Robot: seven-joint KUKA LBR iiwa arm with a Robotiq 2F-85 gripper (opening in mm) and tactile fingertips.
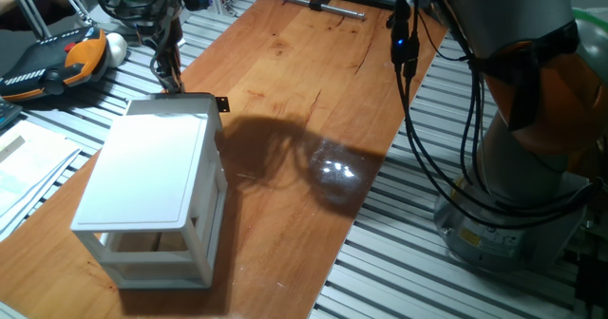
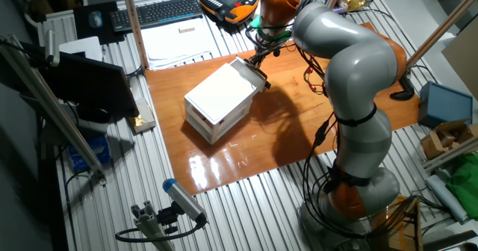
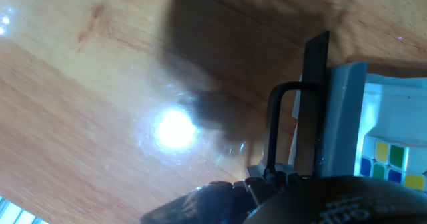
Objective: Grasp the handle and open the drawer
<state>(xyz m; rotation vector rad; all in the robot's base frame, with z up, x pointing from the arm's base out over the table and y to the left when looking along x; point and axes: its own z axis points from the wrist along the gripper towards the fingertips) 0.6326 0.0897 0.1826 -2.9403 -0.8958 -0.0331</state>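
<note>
One arm only. Cabinet (image 1: 147, 191) sits on the wooden worktop (image 1: 313, 82); drawer (image 3: 347, 117) is already partly open. Tool (image 1: 169, 72) hangs at the handle (image 3: 283, 127), fingers closed on it. Step: pull the drawer open. Next: confirm hold, keep pulling straight out.

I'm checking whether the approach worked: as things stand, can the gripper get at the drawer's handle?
Yes. The gripper hangs right at the cabinet's front, and the fingers are already closed on the handle.
</note>
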